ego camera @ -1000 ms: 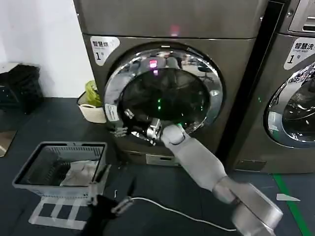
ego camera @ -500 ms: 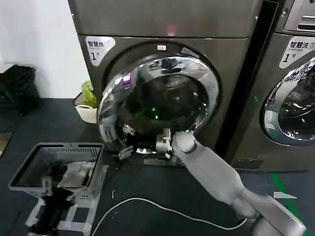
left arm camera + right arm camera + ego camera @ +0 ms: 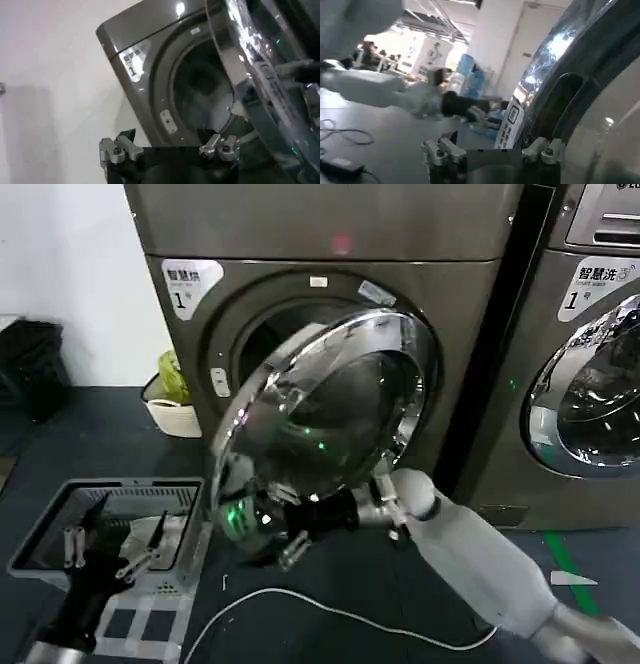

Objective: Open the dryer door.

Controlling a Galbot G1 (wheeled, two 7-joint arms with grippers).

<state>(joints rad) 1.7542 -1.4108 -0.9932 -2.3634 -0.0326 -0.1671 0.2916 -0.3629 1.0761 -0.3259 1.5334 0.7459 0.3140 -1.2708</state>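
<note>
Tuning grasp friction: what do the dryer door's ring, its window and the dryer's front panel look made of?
Dryer door: the ring looks like chrome-plated metal or plastic, given its mirror-bright reflections; the window looks like dark tinted glass, see-through with glints. Dryer: the front panel looks like grey-bronze painted or brushed sheet metal with a dull satin sheen.

The right arm reaches forward and leftward, its claw (image 3: 285, 534) low with fingers spread; the left claw (image 3: 115, 549) hangs low, fingers apart.

white wall (image 3: 60, 274), dark floor (image 3: 100, 434)
</note>
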